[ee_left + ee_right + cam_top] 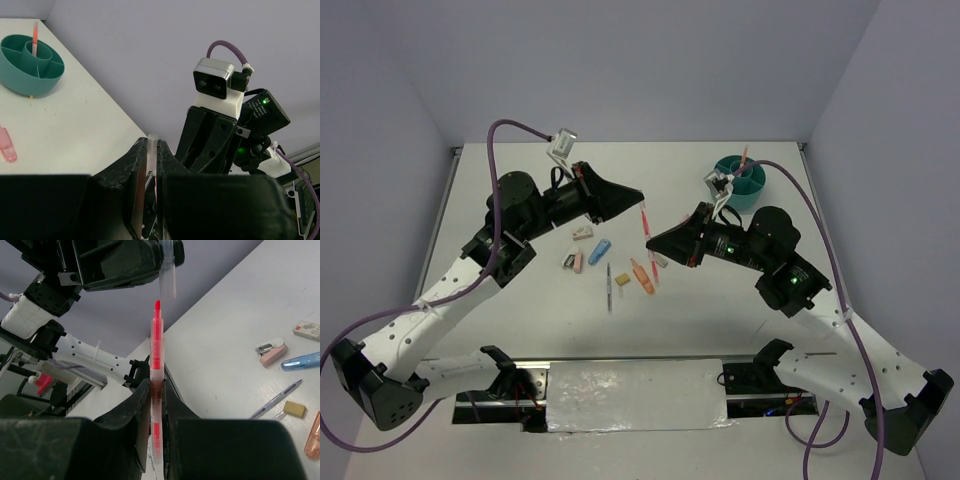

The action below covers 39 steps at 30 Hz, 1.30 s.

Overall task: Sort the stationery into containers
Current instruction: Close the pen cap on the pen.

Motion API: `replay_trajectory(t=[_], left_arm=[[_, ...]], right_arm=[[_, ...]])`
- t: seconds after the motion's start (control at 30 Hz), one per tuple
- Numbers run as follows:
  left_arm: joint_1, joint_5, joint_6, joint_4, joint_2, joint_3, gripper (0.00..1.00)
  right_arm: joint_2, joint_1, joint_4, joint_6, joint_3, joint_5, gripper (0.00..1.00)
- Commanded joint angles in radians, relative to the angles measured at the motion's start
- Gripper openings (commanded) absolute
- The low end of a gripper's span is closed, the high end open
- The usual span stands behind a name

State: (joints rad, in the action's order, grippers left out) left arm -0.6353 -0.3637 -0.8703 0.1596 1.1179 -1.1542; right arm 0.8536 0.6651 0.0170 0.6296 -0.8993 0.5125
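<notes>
Two pincers [151, 146] [156, 390], one marker [156, 352], one cap [168, 282]

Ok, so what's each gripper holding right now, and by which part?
The right gripper clamps the pink highlighter around its barrel, tip bare. The left gripper pinches the clear cap, one end protruding.

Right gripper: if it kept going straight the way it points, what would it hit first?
The uncapped pink highlighter held in the right gripper lies crosswise, so the gripper would likely meet the left arm first; exact alignment is hard to judge.
</notes>
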Motion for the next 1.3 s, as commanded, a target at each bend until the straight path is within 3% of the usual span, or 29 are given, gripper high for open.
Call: replay_trajectory(t=[0.0,1.27], left_arm=[[0.005,-0.012,-0.009,0.061,-0.038,0.001,0.00],[0.005,-0.017,-0.009,0.044,-0.010,-0.006,0.00]], right_arm=[[-0.007,0.005,-0.025,-0.028,-0.053,-0.020,0.00],[0.009,0.005,0.026,-0.045,-0.079,-0.019,0.00]])
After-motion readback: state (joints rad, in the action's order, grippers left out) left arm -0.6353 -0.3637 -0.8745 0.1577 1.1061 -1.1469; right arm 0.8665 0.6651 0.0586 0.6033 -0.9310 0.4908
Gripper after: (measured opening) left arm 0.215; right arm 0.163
